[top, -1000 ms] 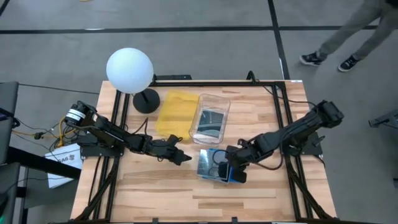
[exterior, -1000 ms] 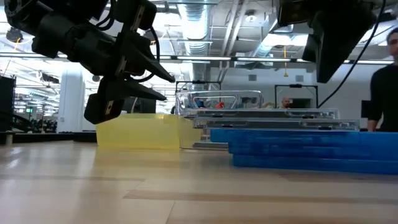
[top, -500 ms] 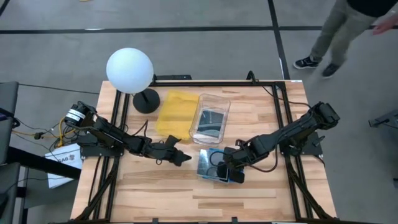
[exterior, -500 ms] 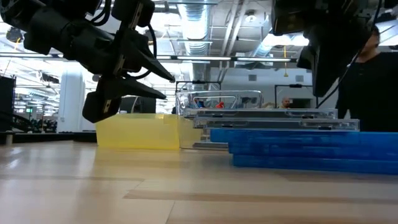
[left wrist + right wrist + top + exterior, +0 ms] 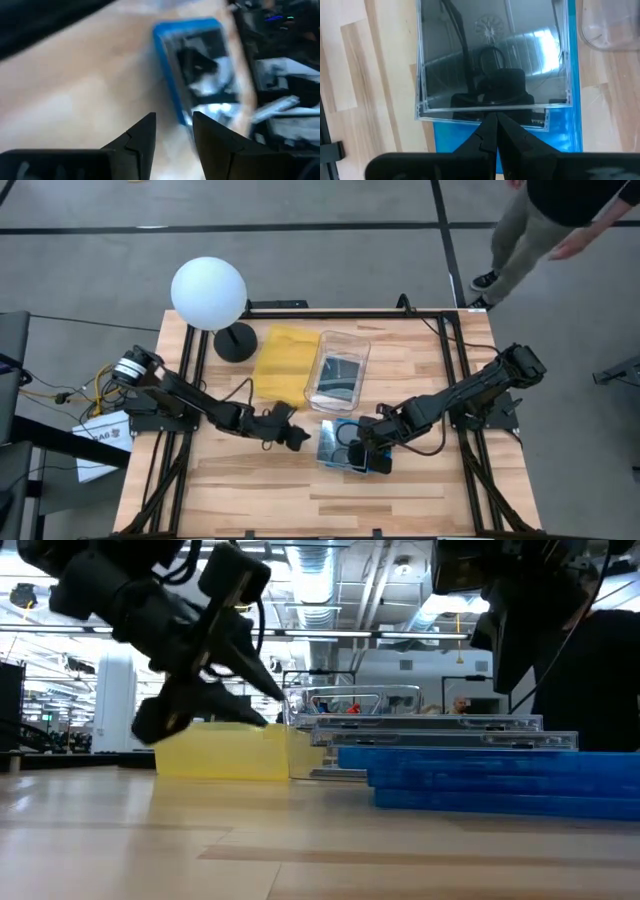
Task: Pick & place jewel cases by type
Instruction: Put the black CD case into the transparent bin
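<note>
A stack of jewel cases (image 5: 338, 442) lies on the wooden table, blue cases (image 5: 470, 785) below and a clear case (image 5: 492, 55) on top. Another case lies inside the clear container (image 5: 340, 370). My left gripper (image 5: 296, 439) is open just left of the stack (image 5: 195, 65), slanting down toward it, with nothing between its fingers (image 5: 174, 131). My right gripper (image 5: 493, 131) is shut and points down over the stack's near right edge (image 5: 372, 462). In the low view it stands above the top case (image 5: 430, 723).
A flat yellow tray (image 5: 283, 362) lies left of the clear container at the table's far side. A white globe lamp (image 5: 208, 293) on a dark foot (image 5: 235, 342) stands at the far left. A person walks past the table's far right corner (image 5: 560, 220).
My left gripper has tipped its fingers further down and sunk a little toward the table beside the stack, still open. The stack has not moved. The person behind the table has walked toward the left.
</note>
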`<move>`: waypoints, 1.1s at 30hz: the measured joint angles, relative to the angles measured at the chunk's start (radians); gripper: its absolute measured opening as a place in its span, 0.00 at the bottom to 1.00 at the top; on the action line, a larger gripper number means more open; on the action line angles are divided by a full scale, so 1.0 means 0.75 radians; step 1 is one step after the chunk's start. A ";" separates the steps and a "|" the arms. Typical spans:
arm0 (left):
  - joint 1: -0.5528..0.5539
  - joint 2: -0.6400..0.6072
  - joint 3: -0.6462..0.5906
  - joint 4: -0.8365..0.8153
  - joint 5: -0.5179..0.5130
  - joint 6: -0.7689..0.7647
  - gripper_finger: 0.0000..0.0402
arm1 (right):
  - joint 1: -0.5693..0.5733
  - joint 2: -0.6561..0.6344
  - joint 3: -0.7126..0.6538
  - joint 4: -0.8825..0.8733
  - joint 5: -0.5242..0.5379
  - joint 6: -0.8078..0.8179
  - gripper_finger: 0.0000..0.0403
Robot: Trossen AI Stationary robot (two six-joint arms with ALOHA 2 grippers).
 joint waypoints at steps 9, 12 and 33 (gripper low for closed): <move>-0.010 0.167 0.006 0.303 0.021 -0.085 0.30 | 0.002 0.000 -0.001 -0.014 -0.001 -0.012 0.00; -0.010 0.168 0.006 0.320 0.026 -0.092 0.30 | 0.003 0.000 -0.001 -0.014 -0.005 -0.037 0.00; -0.010 0.168 0.006 0.326 0.026 -0.111 0.30 | -0.015 0.034 -0.005 -0.073 -0.023 -0.130 0.00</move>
